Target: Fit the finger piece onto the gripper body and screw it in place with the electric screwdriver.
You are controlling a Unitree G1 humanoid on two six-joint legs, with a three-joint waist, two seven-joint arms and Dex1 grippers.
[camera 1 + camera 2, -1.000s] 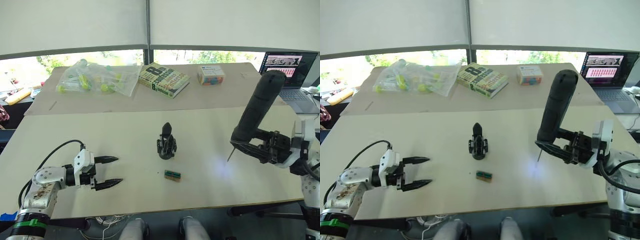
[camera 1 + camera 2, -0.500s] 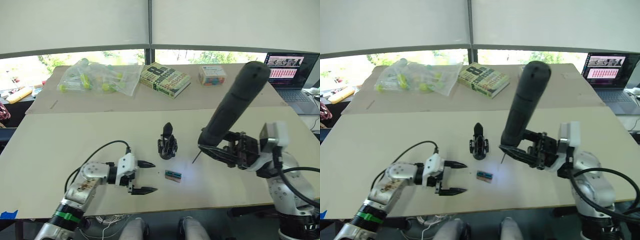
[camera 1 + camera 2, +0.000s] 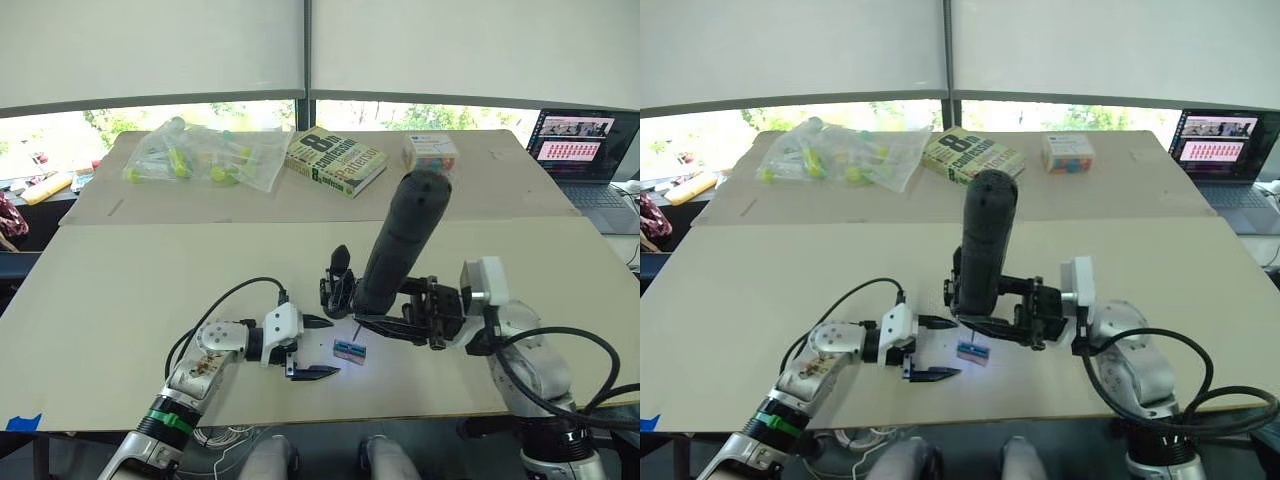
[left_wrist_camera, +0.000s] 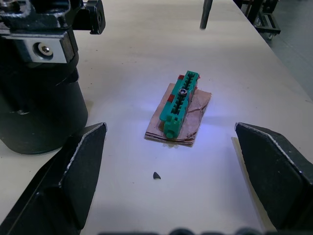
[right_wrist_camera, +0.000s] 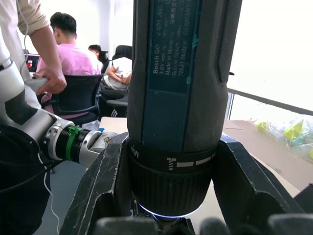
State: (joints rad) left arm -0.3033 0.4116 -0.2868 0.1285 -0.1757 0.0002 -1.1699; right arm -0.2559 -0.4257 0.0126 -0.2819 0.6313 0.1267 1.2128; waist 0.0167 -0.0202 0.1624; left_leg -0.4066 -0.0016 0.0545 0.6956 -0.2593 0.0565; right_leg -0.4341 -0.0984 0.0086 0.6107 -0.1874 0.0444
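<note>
The gripper body stands mid-table with its pointed finger up, partly hidden behind the electric screwdriver. My right gripper is shut on the screwdriver's lower end and holds it tilted. Its thin bit hangs just above the table, beside the gripper body. My left gripper is open and low over the table. In the left wrist view its fingers flank a small green-and-black block, with the gripper body close beside one finger. The finger piece is on the gripper body.
On the far table lie a bag of yellow-green items, a book and a small colourful box. A laptop sits at the far right. People sit behind the robot in the right wrist view.
Both arms have moved in towards the table's middle. The screwdriver swung left until its bit was just short of the gripper body. My open left gripper slid right to flank the green-and-black block.
</note>
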